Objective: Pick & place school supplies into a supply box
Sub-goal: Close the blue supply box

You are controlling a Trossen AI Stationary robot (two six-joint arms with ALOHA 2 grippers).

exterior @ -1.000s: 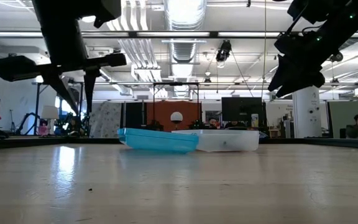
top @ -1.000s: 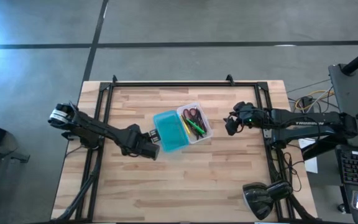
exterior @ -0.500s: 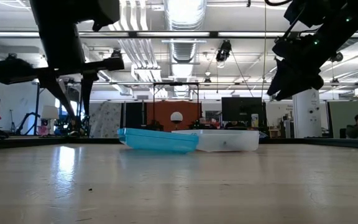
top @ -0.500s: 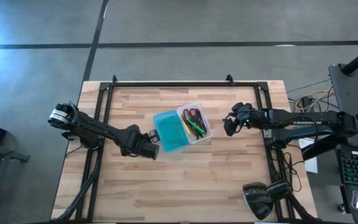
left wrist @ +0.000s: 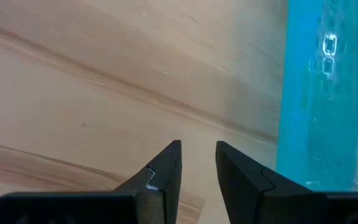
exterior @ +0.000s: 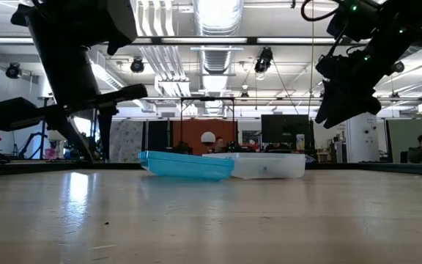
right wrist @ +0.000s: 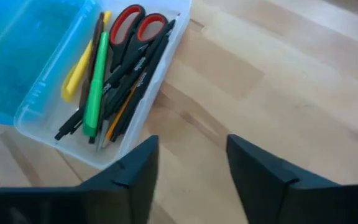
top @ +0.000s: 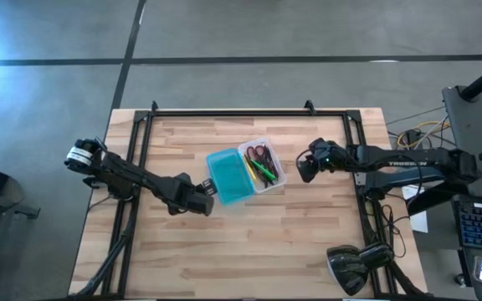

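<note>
The supply box lies open on the table's middle, its teal lid half (top: 227,176) joined to the clear tray half (top: 273,171). In the tray lie the red-handled scissors (right wrist: 135,23), a green pen (right wrist: 95,81), a yellow one (right wrist: 78,70) and dark pens. My left gripper (top: 211,192) hovers just off the lid's left near corner, its fingers (left wrist: 166,168) a narrow gap apart, with the teal lid (left wrist: 322,93) beside them. My right gripper (top: 303,170) hangs open above the table right of the tray (right wrist: 160,81). Both touch nothing.
A black metal frame (top: 224,112) runs along the table's far edge and both sides. A desk lamp head (top: 351,266) sits at the near right corner. Bare wood (top: 249,242) stretches in front of the box. The low view shows the box (exterior: 218,166) against the room behind.
My left gripper has come down closer to the table beside the teal lid. My right gripper has shifted slightly toward the table's left, nearer the tray. The box and its contents have stayed put.
</note>
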